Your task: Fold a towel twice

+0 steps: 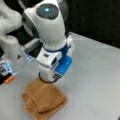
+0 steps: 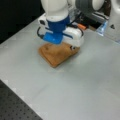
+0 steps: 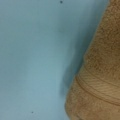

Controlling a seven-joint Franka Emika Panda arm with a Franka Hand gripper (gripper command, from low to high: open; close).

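Observation:
The tan towel (image 1: 45, 98) lies on the grey table as a thick stack of folded layers, its edges not quite lined up. In a front view the same towel (image 2: 56, 55) is a compact bundle under the arm. My gripper (image 1: 48, 77) hangs straight down over the towel's far edge, well above the cloth, and its fingertips are hidden behind the white and blue hand (image 2: 61, 37). The wrist view has the towel (image 3: 100, 82) along its right side, with a flat woven band across it and bare table to the left. No fingers appear there.
A small orange object (image 1: 9, 79) lies near the robot's base (image 1: 10, 47) and appears behind the arm (image 2: 81, 26) in a front view. A black perforated board (image 2: 15, 107) borders the grey table (image 2: 75, 82) at a front view's bottom left.

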